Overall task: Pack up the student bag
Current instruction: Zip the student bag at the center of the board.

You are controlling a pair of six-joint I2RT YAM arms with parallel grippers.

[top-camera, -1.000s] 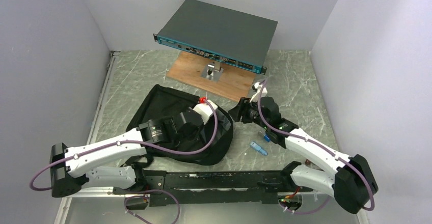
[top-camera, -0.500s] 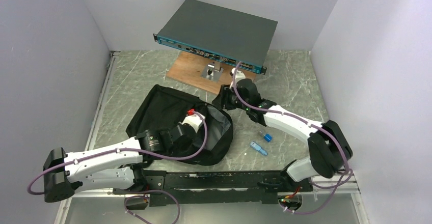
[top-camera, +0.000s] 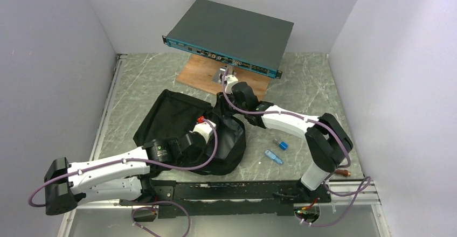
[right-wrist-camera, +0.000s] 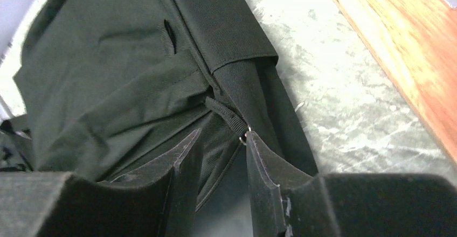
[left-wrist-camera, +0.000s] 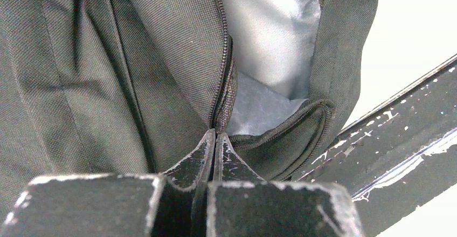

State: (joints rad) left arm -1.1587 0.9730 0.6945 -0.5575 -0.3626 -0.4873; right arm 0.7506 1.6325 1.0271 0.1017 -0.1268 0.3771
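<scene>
Two grippers meet the bag [top-camera: 172,113]: zipper edge [left-wrist-camera: 221,86] pinched by left gripper [left-wrist-camera: 214,134]; right gripper [right-wrist-camera: 221,137], jaws spread, is best centred on the one-o'clock tab [right-wrist-camera: 229,116].

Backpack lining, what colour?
Silvery grey lining, inside the black backpack; clearest in the left wrist view.

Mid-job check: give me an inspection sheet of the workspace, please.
Surface: green-grey marbled table.
Job's things: large black fabric backpack, zip open.
Clutter: two small blue objects right of backpack; dark grey rack-mount device with teal front above wooden board.
Grippers: left gripper shut at the zip edge; right gripper open, strap tab by its fingertip.
Cables: purple cables along both arms.
Surroundings: pale grey walls.
</scene>
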